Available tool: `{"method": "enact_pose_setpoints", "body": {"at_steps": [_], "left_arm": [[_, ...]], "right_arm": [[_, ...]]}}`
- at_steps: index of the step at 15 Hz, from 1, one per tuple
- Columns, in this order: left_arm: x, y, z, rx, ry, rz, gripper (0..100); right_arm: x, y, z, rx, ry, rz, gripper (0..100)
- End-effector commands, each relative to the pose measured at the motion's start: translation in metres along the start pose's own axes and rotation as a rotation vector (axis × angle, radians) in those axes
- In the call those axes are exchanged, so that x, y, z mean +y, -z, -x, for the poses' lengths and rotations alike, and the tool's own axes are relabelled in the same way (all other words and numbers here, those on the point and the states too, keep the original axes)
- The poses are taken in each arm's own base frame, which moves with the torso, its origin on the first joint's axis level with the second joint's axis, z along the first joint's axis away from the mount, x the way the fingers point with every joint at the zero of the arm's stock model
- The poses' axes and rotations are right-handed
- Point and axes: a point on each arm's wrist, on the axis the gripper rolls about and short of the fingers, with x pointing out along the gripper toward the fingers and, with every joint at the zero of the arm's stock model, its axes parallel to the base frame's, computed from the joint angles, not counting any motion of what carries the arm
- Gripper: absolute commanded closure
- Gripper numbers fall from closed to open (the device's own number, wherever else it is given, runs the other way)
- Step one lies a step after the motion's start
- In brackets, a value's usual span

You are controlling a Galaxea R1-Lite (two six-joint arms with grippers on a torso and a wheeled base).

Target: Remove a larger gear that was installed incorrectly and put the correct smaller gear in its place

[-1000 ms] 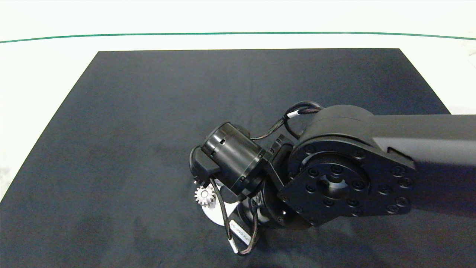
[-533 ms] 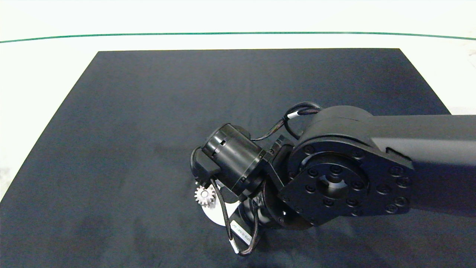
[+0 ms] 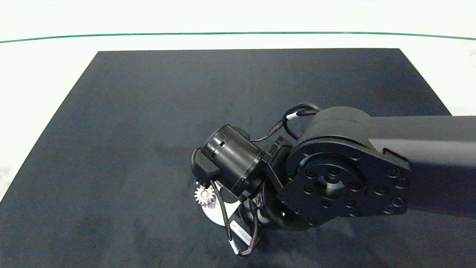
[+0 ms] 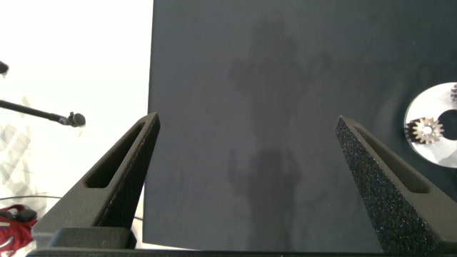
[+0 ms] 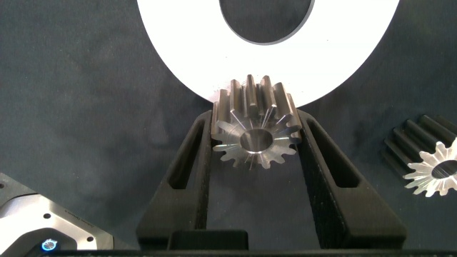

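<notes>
In the right wrist view we saw a gear (image 5: 255,130) clamped between the right gripper's (image 5: 255,143) fingers at the rim of the white ring plate (image 5: 171,50), with another gear (image 5: 428,160) lying nearby on the dark mat (image 5: 71,107). From above, the arm hid that grip, leaving one small gear (image 3: 204,195) visible on the plate's edge. The left gripper (image 4: 246,178) hung wide open and empty over bare mat, apart from the plate.

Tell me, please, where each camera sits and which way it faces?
Head view: above the table, looking down at the dark mat; the right arm enters from the right.
Left wrist view: on the left arm, looking down at the mat; the left pincer is open.
Right wrist view: on the right arm, looking down; the right pincer clamps a gear.
Shared: all three show the white ring plate.
</notes>
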Motion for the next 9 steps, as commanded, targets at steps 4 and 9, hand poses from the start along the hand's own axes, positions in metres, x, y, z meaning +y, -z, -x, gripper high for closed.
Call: {"method": "enact_pose_setpoints", "body": {"at_steps": [4, 9], "left_arm": [[-0.0002, 0.0005, -0.0011, 0.009, -0.001, -0.002, 0], [-0.0003, 0.0007, -0.0014, 0.01, 0.001, -0.002, 0]], "right_arm": [[0.0004, 0.0007, -0.0007, 0.007, 0.002, 0.003, 0], [0.0, 0.0004, 0.0001, 0.004, 0.002, 0.0, 0]]}}
